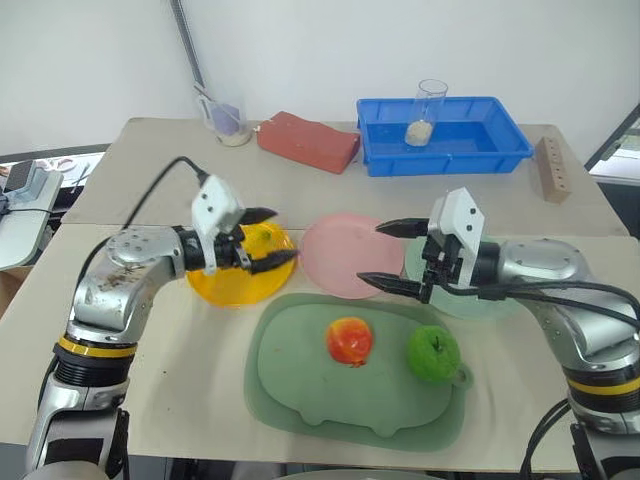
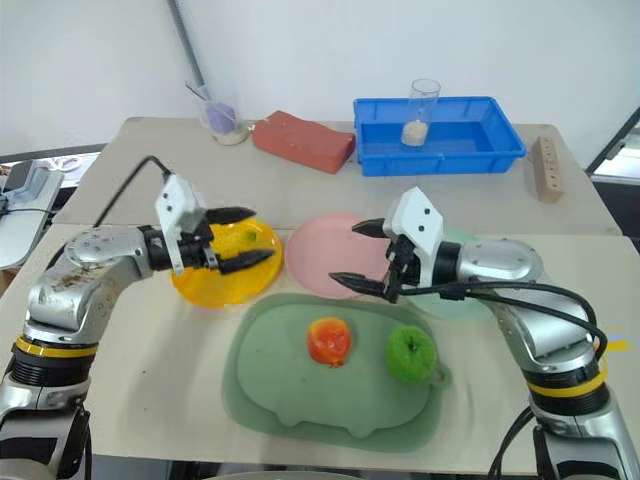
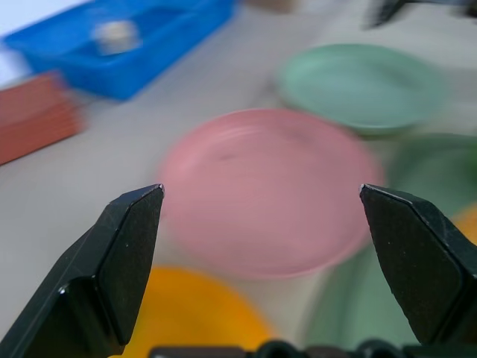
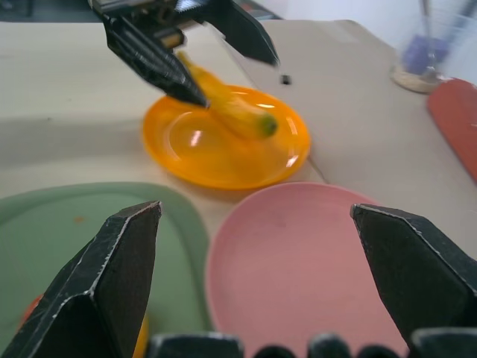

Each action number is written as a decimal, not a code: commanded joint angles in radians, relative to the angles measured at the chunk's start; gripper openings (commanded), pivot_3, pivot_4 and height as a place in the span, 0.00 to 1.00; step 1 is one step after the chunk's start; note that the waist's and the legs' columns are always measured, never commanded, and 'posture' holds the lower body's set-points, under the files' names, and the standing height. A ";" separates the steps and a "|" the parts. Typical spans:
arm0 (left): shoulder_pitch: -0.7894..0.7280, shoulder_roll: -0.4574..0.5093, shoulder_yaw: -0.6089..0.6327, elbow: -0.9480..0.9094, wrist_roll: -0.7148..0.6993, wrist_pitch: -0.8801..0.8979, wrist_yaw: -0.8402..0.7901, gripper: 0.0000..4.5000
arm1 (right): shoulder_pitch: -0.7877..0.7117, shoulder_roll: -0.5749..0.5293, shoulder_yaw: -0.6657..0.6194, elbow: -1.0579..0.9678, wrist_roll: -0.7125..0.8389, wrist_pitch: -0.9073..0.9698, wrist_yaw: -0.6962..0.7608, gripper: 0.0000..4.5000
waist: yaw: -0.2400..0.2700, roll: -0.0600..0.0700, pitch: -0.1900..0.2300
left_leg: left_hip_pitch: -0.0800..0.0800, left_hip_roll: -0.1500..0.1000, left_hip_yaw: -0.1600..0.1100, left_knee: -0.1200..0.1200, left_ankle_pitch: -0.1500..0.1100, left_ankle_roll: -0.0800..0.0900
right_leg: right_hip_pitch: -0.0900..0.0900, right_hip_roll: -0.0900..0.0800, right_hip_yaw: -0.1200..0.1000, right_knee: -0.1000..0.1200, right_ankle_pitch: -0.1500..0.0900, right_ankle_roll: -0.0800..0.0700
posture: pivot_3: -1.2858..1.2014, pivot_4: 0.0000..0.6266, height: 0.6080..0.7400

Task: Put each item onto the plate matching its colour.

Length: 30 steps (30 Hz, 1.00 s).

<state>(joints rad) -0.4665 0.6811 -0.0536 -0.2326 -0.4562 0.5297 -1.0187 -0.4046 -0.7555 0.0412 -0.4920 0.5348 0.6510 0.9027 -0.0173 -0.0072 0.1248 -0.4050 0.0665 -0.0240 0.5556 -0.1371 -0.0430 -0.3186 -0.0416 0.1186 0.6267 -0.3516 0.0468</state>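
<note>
Left gripper (image 1: 268,238) is hanging wide open over the yellow plate (image 1: 232,288), banana (image 4: 231,110) lying on it. Right gripper (image 1: 384,256) is gaping empty above the pink plate (image 1: 340,240). Red fruit (image 1: 349,341) and apple (image 1: 433,353) are sitting on the tray (image 1: 300,390), mint plate (image 2: 455,298) beside.

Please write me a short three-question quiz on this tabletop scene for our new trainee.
1. True or false: the banana lies on the yellow plate.
2. Which surface holds the red-and-yellow fruit and the green apple? A) pink plate B) dull-green tray C) blue bin
3. Fill in: the jaws of the left gripper and right gripper stand ____.

Key: 1 true; 2 B; 3 open.
</note>
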 commanded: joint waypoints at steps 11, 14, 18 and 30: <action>0.075 -0.021 -0.247 -0.046 0.090 -0.260 -0.255 0.99 | 0.374 -0.267 -0.344 -0.319 0.268 0.145 0.109 1.00 | 0.005 -0.004 0.002 | 0.000 0.000 0.000 0.001 0.000 0.000 | -0.001 -0.001 0.000 -0.004 -0.003 0.004 | 0.52 0.24 1.00; 0.058 -0.065 -0.283 0.002 0.120 -0.286 -0.257 0.99 | 0.415 -0.292 -0.392 -0.350 0.311 0.168 0.093 1.00 | 0.003 -0.003 0.002 | 0.000 0.000 0.000 0.001 0.000 0.000 | 0.000 0.000 0.000 -0.004 -0.003 0.004 | 0.52 0.24 1.00; 0.004 -0.125 -0.348 0.115 0.190 -0.345 -0.273 0.99 | 0.494 -0.308 -0.445 -0.384 0.335 0.183 0.085 1.00 | 0.005 -0.004 0.002 | -0.001 0.000 0.000 0.002 0.000 0.001 | 0.000 0.000 0.001 -0.004 -0.002 0.003 | 0.52 0.24 1.00; -0.020 -0.193 -0.393 0.243 0.288 -0.491 -0.282 0.83 | 0.481 -0.331 -0.454 -0.374 0.352 0.174 0.046 1.00 | 0.003 -0.003 0.002 | -0.002 -0.001 0.000 0.002 -0.001 0.001 | 0.001 0.000 0.001 -0.004 -0.002 0.004 | 0.52 0.24 1.00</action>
<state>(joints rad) -0.4922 0.4885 -0.4453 0.0120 -0.1710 0.0658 -1.2935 0.0925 -1.0742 -0.4022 -0.8580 0.8721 0.8375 0.9525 -0.0138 -0.0105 0.1269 -0.4070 0.0655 -0.0243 0.5580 -0.1376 -0.0419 -0.3175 -0.0421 0.1193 0.6233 -0.3540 0.0505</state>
